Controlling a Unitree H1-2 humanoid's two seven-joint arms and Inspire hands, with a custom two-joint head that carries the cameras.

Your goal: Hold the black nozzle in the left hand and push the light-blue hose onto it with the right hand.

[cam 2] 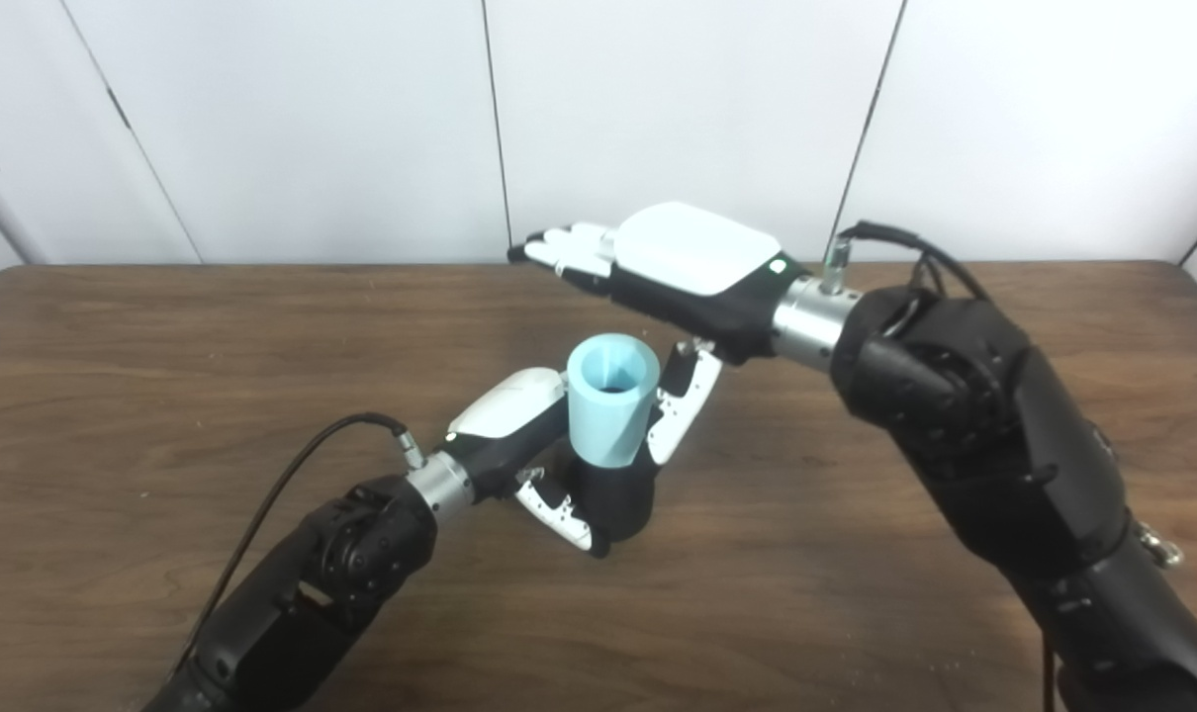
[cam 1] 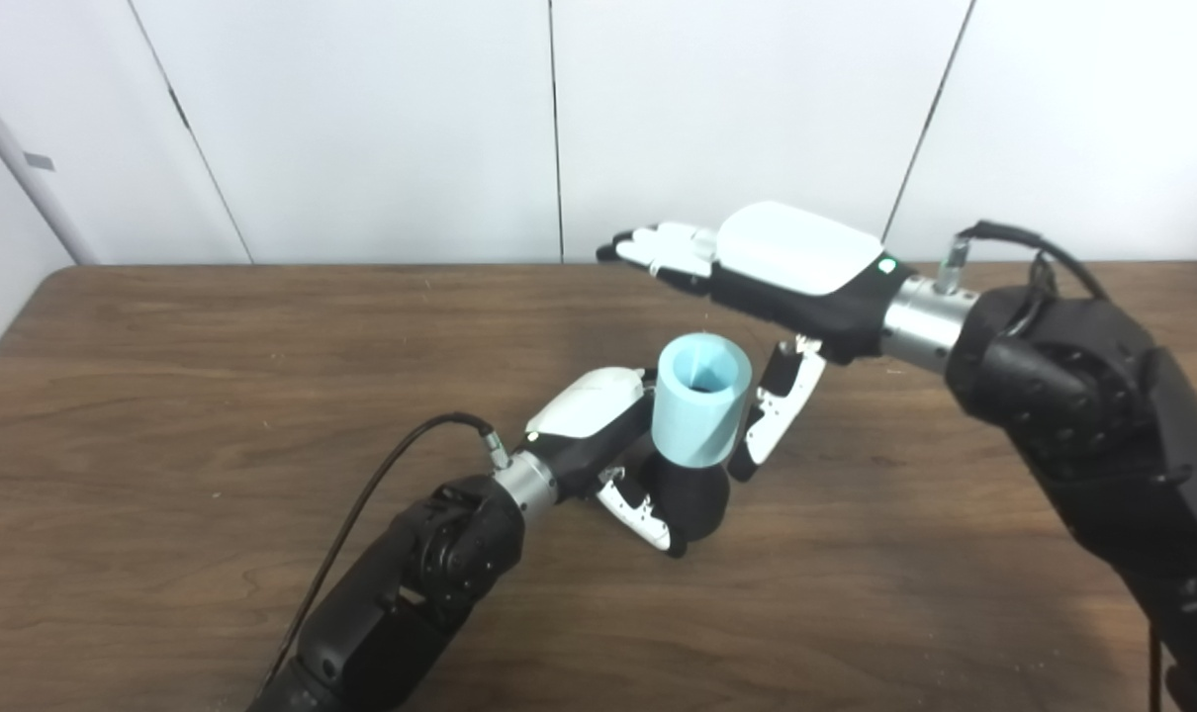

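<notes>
Fingers [cam 1: 648,514] of the left hand [cam 1: 598,415] are curling around the black nozzle [cam 1: 692,499] in the left eye view, gripping it low over the wooden table [cam 1: 163,396], with one white finger showing in front of the nozzle's dark body and the right hand's thumb reaching down just beside the hose on its right. Light-blue hose [cam 1: 702,400] is sitting on top of the nozzle, its open mouth tilting up toward the camera, its lower edge meeting the black body. Right hand [cam 1: 786,262] is hovering above and behind the hose, apart from it, fingers stretching out flat toward the left and holding nothing; its thumb is pointing down near the hose's right side. In the right eye view, the same left hand [cam 2: 519,420] is clasping the nozzle [cam 2: 618,499], and the hose [cam 2: 613,400] is standing on it, slightly tilted. Right hand [cam 2: 688,257] is spreading flat above the hose, released and empty, with its dark forearm [cam 2: 965,425] entering from the lower right. White wall panels [cam 2: 658,119] are standing behind the table.
</notes>
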